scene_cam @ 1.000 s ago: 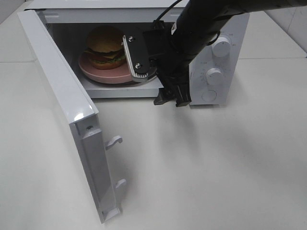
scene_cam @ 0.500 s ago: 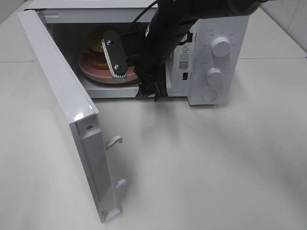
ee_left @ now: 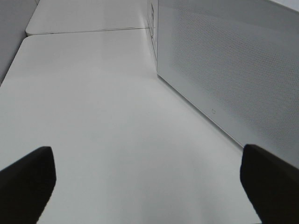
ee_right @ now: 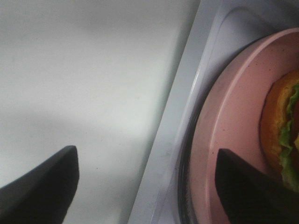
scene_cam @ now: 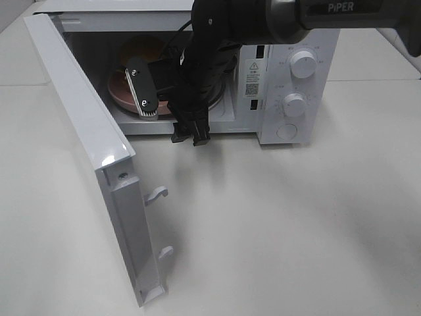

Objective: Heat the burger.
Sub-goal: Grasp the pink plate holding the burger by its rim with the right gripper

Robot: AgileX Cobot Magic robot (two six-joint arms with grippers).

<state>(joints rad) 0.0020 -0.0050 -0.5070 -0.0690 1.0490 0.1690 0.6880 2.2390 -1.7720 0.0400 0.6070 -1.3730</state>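
Reading "PiPER" in white on the black right arm (scene_cam: 309, 13), coming in from 2 o'clock. Right gripper (scene_cam: 164, 110) at the microwave (scene_cam: 289, 72) mouth, fingers apart, empty. Left gripper (ee_left: 149, 186) wide open too. Further back at 11 o'clock, burger (scene_cam: 141, 47) on pink plate (scene_cam: 120, 91) inside.

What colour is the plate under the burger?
The plate is salmon pink, best seen in the right wrist view.
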